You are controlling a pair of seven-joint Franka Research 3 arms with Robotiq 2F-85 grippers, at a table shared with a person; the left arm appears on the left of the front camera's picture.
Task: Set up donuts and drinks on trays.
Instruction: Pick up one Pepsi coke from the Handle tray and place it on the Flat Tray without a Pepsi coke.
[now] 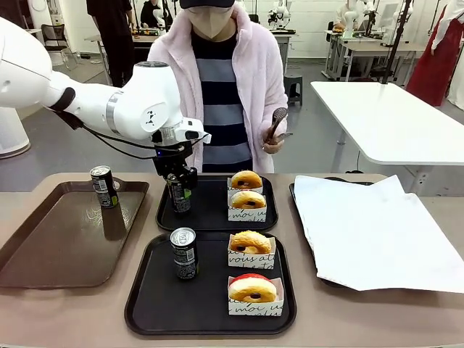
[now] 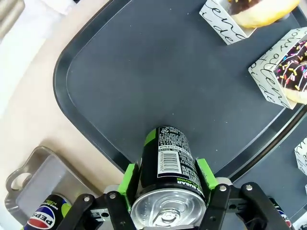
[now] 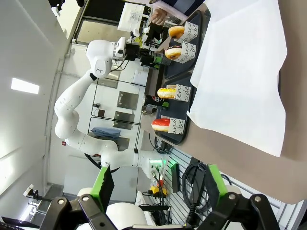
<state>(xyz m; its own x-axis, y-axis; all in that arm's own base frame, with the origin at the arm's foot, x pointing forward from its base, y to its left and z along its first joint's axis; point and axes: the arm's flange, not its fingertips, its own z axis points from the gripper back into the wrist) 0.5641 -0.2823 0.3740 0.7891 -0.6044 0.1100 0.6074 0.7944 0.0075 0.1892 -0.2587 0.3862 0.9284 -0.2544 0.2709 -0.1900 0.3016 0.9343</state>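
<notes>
Left hand (image 2: 165, 184) clamped around upright can (image 2: 169, 160)

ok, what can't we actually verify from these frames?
- Front view: whether the held can touches the far tray; the left gripper hides its top and the view doesn't show its base clearly.
- Left wrist view: can base hidden by its own body; a Pepsi can is cut off by the bottom edge.
- Right wrist view: right gripper open on nothing; donut sleeve print only partly legible.
</notes>
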